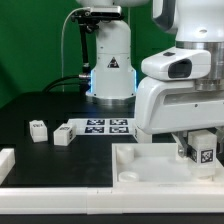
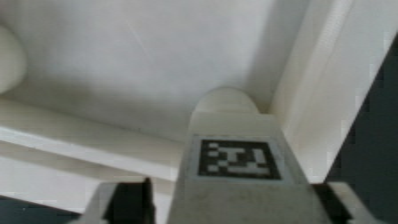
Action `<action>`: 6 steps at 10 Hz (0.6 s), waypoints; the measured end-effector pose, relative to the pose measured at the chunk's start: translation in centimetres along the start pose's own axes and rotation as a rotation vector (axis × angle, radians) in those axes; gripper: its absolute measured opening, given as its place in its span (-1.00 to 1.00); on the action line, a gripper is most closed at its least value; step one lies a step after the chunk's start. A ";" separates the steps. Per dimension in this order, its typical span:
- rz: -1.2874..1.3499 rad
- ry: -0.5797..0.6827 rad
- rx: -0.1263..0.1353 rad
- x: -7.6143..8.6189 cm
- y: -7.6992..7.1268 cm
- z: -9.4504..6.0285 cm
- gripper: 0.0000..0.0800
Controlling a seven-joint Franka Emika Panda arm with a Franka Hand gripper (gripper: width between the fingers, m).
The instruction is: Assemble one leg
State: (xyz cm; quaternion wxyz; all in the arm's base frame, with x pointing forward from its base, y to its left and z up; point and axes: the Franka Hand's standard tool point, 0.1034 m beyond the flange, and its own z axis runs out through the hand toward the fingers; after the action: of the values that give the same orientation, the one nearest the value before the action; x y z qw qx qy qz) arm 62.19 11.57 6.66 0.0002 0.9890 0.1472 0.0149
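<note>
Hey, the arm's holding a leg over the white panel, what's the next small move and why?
Probably ease the leg down into the corner of the panel. The gripper is shut on the leg, and the wrist view shows its tip close to where the panel's raised edges meet; whether it is seated yet cannot be told.

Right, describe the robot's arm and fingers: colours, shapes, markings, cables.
The arm is white with rounded casings and a grey oval inset. Its base glows blue and bears a black triangle mark, with a black cable beside it. The fingers are dark.
</note>
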 end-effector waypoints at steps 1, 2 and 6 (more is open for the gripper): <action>0.023 0.000 0.001 0.0 0.0 0.0 -0.28; 0.061 0.000 0.001 0.0 0.0 0.0 -0.28; 0.432 0.023 0.005 0.1 -0.3 0.1 -0.28</action>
State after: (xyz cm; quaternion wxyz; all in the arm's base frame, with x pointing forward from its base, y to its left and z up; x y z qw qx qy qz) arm 62.19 11.87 6.57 -0.0073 0.9973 -0.0683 0.0255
